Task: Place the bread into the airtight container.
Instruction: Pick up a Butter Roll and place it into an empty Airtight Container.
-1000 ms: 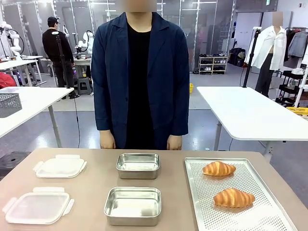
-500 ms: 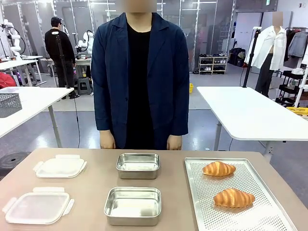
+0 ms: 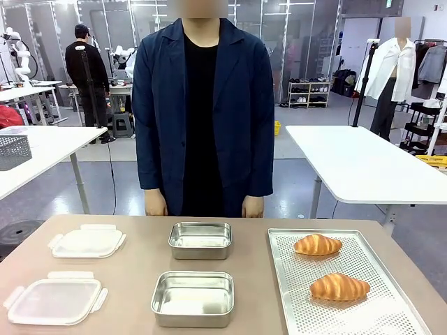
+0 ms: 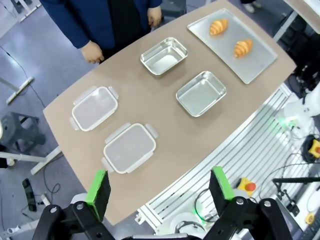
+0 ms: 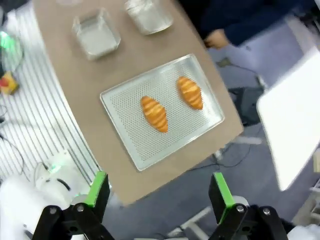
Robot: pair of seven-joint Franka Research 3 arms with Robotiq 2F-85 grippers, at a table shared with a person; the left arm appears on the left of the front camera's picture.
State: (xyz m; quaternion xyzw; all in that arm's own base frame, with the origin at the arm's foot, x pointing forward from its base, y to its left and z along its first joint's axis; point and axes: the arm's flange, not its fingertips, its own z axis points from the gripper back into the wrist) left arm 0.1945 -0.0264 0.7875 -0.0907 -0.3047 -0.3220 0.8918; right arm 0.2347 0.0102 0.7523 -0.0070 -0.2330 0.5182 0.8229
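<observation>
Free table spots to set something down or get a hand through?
Bare table runs between the plastic lids and the steel containers. Another strip runs between the containers and the tray. The tray's near end is bare too. It is tight in the gaps within each pair: lids, containers, croissants.

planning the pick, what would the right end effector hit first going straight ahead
The open right end effector points roughly at the golden-brown croissant nearer the middle of the perforated silver metal tray; likely that first, depth unclear.

No writing, brand or number can be read anywhere. The lower-centre steel container [image 3: 193,319] and lower-right tray [image 3: 363,317] look plain.
</observation>
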